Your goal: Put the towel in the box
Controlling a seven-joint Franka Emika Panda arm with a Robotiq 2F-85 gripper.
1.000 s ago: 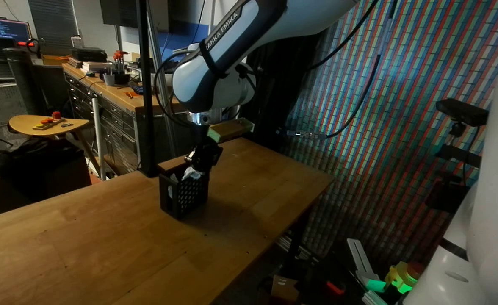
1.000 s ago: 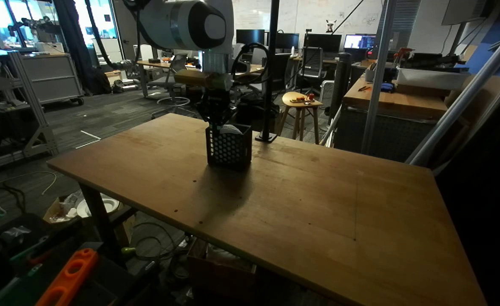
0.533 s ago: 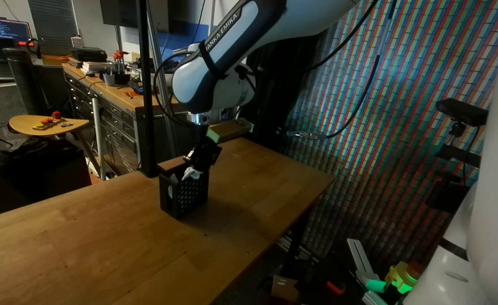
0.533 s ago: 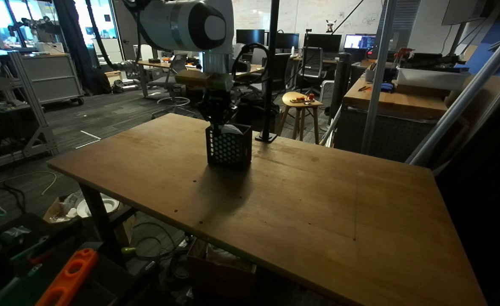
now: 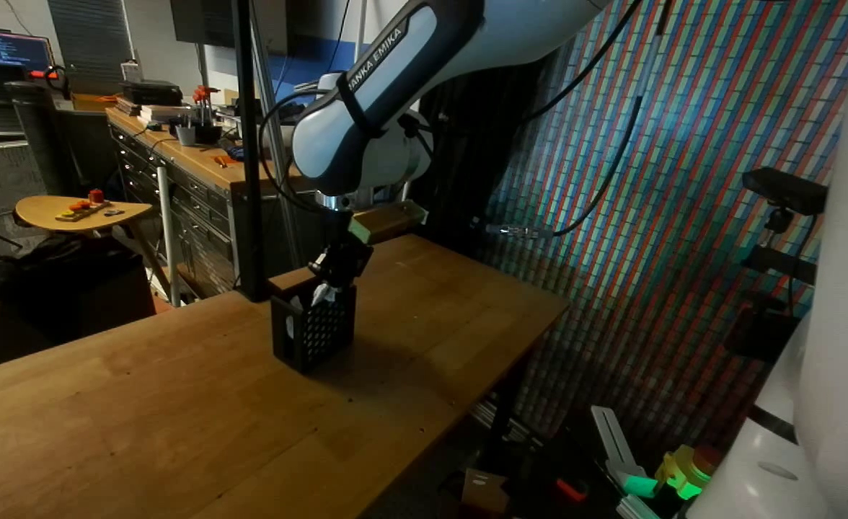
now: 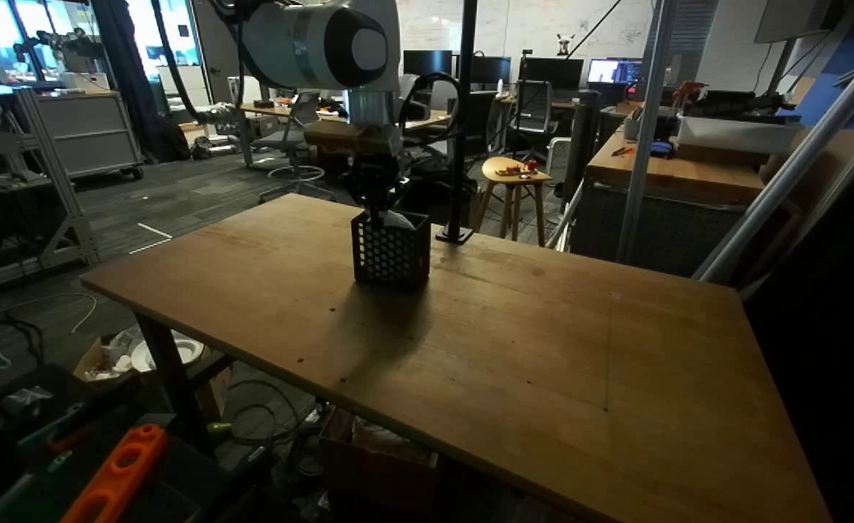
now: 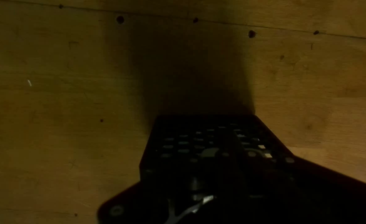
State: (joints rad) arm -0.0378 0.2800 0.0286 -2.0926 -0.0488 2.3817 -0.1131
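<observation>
The black box stands upright on the wooden table, its walls full of holes, in both exterior views. Most of the pale towel is inside it; a crumpled peak reaches the rim, and more cloth shows through an opening in the side. Directly over the box, pointing down, is my gripper, shut, with its fingertips within the rim beside the towel's hump. In the dark wrist view, only a small pale sliver shows near the bottom. Whether any cloth is pinched between the tips cannot be told; the lower towel is hidden by the walls.
A black upright post with a flat foot is fixed to the table just beside the box. The wooden table spreads out around the box, and its near edge drops to clutter on the floor. A workbench stands behind.
My gripper has shifted slightly sideways over the box, leftward in one exterior view and rightward in the other. The towel's visible peak looks a little narrower. The box has stayed put.
</observation>
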